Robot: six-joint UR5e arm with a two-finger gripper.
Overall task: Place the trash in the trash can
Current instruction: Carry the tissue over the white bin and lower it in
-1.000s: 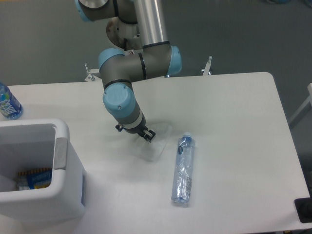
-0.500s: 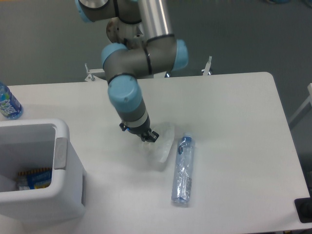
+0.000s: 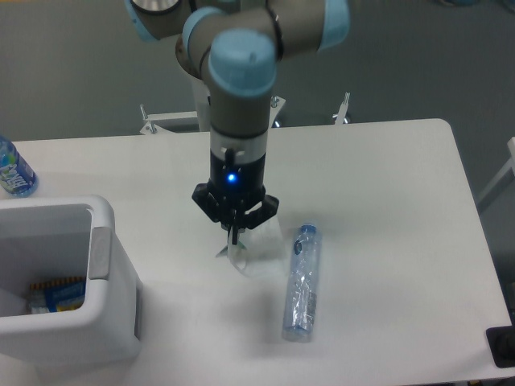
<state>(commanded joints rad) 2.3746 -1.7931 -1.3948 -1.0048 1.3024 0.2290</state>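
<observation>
1. Count: one trash can [image 3: 96,241], one crumpled napkin [image 3: 245,256], one clear plastic bottle [image 3: 302,281], one blue-labelled bottle [image 3: 14,170], one claw [image 3: 235,235], all on or over one white worktop [image 3: 386,185].
2. The trash can stands at the worktop's left front corner. Inside it lies a packet with blue and orange print [image 3: 55,294].
3. The napkin hangs in the air well to the right of the trash can, directly under the claw. The clear plastic bottle lies on its side just right of the napkin, cap pointing away from the camera.
4. The blue-labelled bottle stands behind the trash can at the worktop's left edge.
5. Claw state: fingers drawn together and pinching the napkin's upper edge; a blue light shows on the wrist.
6. Change from the earlier frames: the arm, formerly slanted in from the left, now stands vertical over the napkin, and the wrist has turned to face the camera. The napkin appears bunched and drawn upward. The clear plastic bottle and trash can have not moved.
</observation>
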